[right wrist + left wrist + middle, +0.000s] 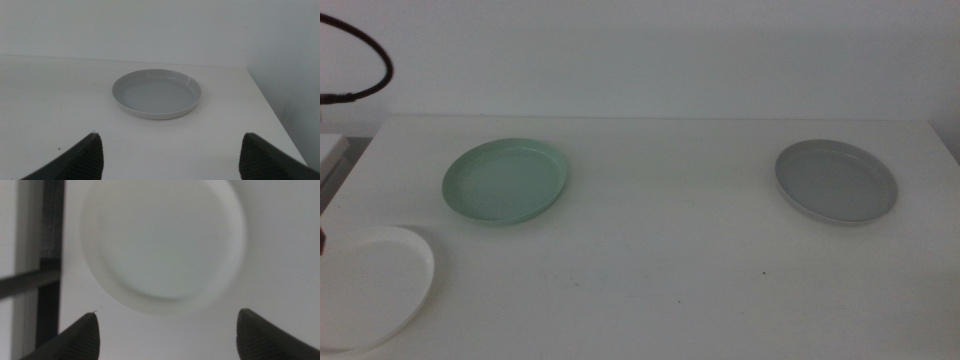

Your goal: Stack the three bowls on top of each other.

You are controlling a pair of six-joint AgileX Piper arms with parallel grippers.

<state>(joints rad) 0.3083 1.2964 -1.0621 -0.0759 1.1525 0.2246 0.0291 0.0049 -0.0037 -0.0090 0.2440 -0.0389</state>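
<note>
Middle view: white bowl (pixel 365 285), cut off at the table's (pixel 650 280) near left corner; green bowl (pixel 505 180) behind it, grey bowl (pixel 836 180) far right, all lying flat, rims up. Left gripper (pixel 167 332) spread above the white bowl; right gripper (pixel 170 152) spread, facing the grey bowl.

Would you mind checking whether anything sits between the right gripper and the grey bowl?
Nothing visible does: the right gripper, jaws open, faces the grey bowl across bare table.
</note>
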